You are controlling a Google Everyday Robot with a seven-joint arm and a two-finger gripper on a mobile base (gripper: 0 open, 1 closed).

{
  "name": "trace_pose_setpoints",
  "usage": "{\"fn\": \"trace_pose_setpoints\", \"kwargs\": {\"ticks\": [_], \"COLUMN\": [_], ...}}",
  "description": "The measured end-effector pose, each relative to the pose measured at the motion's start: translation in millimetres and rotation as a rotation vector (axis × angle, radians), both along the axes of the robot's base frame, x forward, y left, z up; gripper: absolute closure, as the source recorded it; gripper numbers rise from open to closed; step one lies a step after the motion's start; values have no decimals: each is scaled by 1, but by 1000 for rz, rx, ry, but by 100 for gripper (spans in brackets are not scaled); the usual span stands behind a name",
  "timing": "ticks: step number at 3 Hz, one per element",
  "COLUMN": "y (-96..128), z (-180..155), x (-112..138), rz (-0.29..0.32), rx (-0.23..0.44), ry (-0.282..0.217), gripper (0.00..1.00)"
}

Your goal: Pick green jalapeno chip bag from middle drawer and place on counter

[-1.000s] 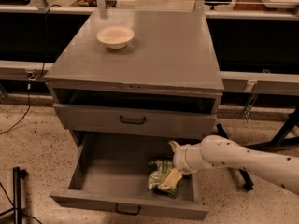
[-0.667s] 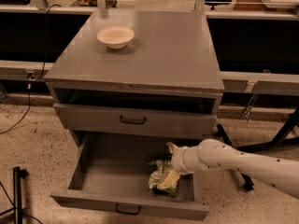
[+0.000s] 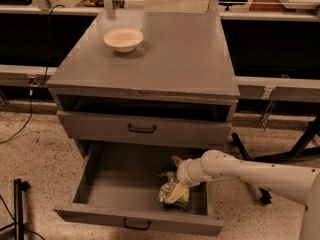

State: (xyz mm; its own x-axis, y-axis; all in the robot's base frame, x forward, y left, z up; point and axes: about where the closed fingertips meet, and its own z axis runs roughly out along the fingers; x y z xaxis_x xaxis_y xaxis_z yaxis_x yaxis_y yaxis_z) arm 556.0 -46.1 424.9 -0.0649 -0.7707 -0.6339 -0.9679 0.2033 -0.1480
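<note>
The green jalapeno chip bag (image 3: 165, 194) lies crumpled on the floor of the open middle drawer (image 3: 125, 184), at its right front. My gripper (image 3: 175, 178) reaches into the drawer from the right on a white arm. It is open and down at the bag. One finger (image 3: 175, 161) points up behind the bag and the other finger (image 3: 173, 194) rests across the bag's top. The bag is not lifted. The counter (image 3: 170, 54) is the grey cabinet top above.
A cream bowl (image 3: 123, 38) stands on the counter at the back left. The grey drawer above (image 3: 142, 129) is shut. A dark stand (image 3: 18, 204) is on the floor at the left. Black legs (image 3: 300, 146) stand at the right.
My gripper and arm have shifted slightly left, further over the bag. The bag still lies in the same spot in the drawer.
</note>
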Motion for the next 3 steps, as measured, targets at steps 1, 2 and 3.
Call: {"fn": "trace_pose_setpoints", "kwargs": {"ticks": [1,2,3], "y": [2,-1,-2], "z": [-24,-40,-34], "x": [7,11,11], "rz": [-3,-16,-23], "rx": [-6,-3,-1], "ry": [12,27,-10], "gripper": [4,23,45]}}
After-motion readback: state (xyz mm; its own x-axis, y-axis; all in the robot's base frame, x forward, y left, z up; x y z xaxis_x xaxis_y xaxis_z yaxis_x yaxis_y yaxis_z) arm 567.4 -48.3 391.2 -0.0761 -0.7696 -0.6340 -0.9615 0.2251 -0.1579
